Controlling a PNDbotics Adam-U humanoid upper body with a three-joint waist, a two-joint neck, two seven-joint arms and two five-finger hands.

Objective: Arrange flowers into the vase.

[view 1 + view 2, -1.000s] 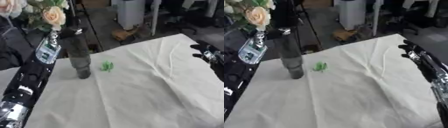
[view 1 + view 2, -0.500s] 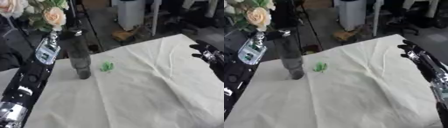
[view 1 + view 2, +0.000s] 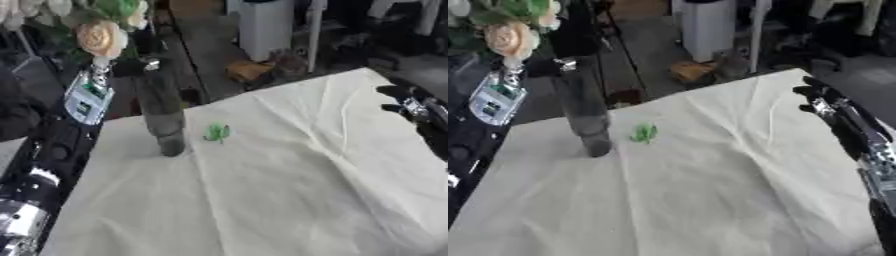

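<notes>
Table (image 3: 289, 200): covered by a creased white cloth; the near half holds nothing.
Left arm (image 3: 52, 160): runs up along the table's left edge toward the far left corner.
Right hand (image 3: 817, 97): hangs over the table's right edge near the far right corner, touching nothing; its fingers are spread open.
Green scrap (image 3: 216, 132): a small leafy bit lying on the cloth just right of the vase, apart from it.
Vase (image 3: 164, 117): tall, dark and narrow, upright near the far left edge; probably top-heavy once filled, so easy to tip.
Left hand (image 3: 129, 67): at the flower stems just above the vase mouth, though I cannot tell the finger setting clearly.
Flowers (image 3: 101, 37): a bunch with a peach rose and green leaves, above the vase. Likely light, with soft, bruisable heads and stiffer stems; best held by the stems, low down.
</notes>
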